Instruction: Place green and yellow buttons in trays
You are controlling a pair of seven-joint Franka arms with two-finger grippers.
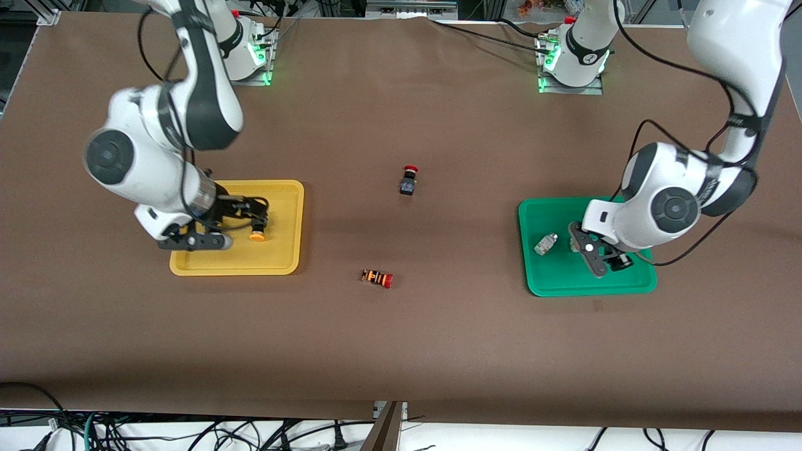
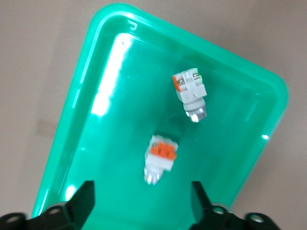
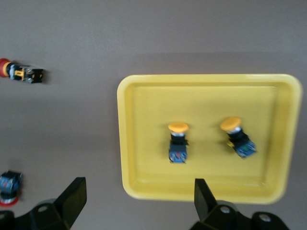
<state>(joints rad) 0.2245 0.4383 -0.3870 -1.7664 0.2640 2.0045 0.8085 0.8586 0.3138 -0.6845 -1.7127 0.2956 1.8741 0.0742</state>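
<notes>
The yellow tray (image 1: 282, 207) (image 3: 153, 105) lies toward the right arm's end of the table. It holds two black-blue switches with yellow caps (image 3: 178, 143) (image 3: 238, 136). One shows in the front view (image 1: 257, 233); the other is hidden under the arm. My right gripper (image 1: 235, 210) (image 3: 139, 191) is open and empty above the tray's edge. The green tray (image 1: 551, 213) (image 2: 120, 96) lies toward the left arm's end. It holds two whitish-grey switches (image 2: 191, 93) (image 2: 160, 158), one clear in the front view (image 1: 546, 243). My left gripper (image 1: 604, 260) (image 2: 143, 196) is open and empty above that tray.
A black switch with a red cap (image 1: 408, 180) (image 3: 9, 186) stands on the brown table between the trays. An orange-striped switch with a red cap (image 1: 377, 278) (image 3: 21, 73) lies nearer to the front camera. Both arm bases stand along the table's top edge.
</notes>
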